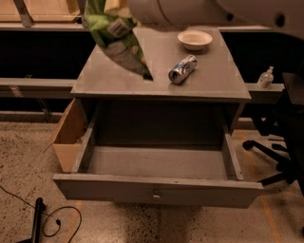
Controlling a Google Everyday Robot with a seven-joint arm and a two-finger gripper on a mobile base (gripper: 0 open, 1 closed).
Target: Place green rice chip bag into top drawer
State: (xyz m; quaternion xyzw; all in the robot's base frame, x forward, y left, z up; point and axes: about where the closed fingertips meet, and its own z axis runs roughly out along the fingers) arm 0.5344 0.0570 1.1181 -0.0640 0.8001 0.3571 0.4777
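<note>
One green bag [118, 42] is hanging from the gripper [114, 13] at upper left, over the desk [213, 80] — jaws pinching its top edge. The drawer [156, 162] is standing open below — bringing the bag forward and low before releasing is looking wisest.

— What's on the grey worktop [118, 80]?
— A crushed can [182, 69] mid-right; a white bowl [194, 40] behind it, apart.
— And the tool [115, 10]?
— Above the left rear, gripping the green rice chip bag [118, 47].
</note>
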